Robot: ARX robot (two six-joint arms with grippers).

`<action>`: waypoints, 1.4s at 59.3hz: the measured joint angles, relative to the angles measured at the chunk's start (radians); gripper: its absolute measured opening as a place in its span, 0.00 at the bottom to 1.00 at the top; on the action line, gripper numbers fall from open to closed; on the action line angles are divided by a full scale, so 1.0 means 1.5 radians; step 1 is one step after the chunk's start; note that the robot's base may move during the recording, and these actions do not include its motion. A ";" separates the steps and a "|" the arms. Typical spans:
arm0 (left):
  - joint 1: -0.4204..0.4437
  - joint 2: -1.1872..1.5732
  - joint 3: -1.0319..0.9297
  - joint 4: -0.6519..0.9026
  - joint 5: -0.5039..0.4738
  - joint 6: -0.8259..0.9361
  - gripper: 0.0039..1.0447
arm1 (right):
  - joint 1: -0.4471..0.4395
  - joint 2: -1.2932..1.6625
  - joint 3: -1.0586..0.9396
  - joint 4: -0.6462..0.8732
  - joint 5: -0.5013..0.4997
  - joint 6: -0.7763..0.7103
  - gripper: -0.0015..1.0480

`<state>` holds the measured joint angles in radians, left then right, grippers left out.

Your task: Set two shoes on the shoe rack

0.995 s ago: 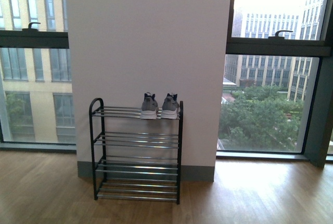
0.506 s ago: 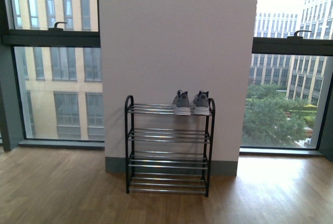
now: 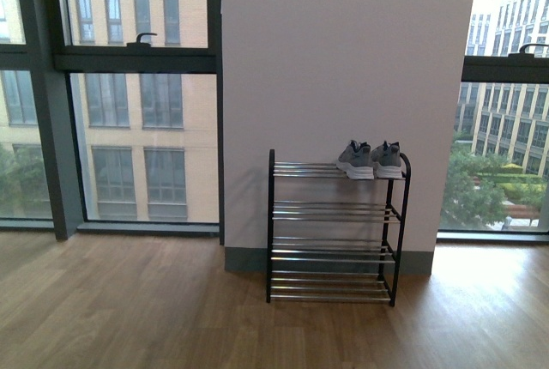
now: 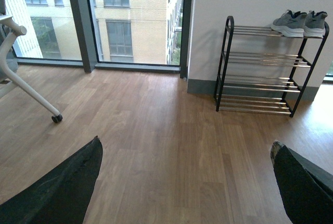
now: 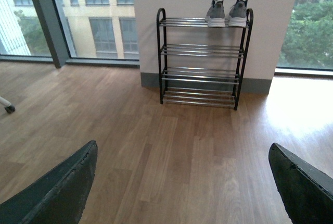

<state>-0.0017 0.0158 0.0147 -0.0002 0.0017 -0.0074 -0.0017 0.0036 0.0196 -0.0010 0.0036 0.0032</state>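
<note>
Logged left hand [image 4: 186, 146] and right hand [image 5: 183, 147] spread wide, gripping nothing, well short of shoe rack [image 3: 330, 212]. Found grey sneakers [image 3: 371, 160] side by side on top tier, right end, heels outward, long axis toward wall [image 3: 343, 60]. Judged rack ahead and rightward, right arm nearer.

Left claw [image 4: 186, 143], right claw [image 5: 182, 146] — chair leg [image 4: 28, 88] too — are cropped at the edge.

grey sneakers [image 3: 370, 160] together on top tier, shoe rack [image 3: 335, 228] against wall [image 3: 343, 60]
</note>
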 joint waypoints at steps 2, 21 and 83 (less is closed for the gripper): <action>0.000 0.000 0.000 0.000 0.000 0.000 0.91 | 0.000 0.000 0.000 0.000 0.000 0.000 0.91; 0.000 0.000 0.000 0.000 -0.003 0.000 0.91 | 0.000 0.000 0.000 0.000 -0.003 0.000 0.91; 0.001 0.000 0.000 0.000 0.000 0.000 0.91 | 0.001 0.000 0.000 0.000 0.000 0.000 0.91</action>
<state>-0.0006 0.0158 0.0147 -0.0006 0.0013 -0.0074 -0.0010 0.0040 0.0196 -0.0010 0.0040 0.0032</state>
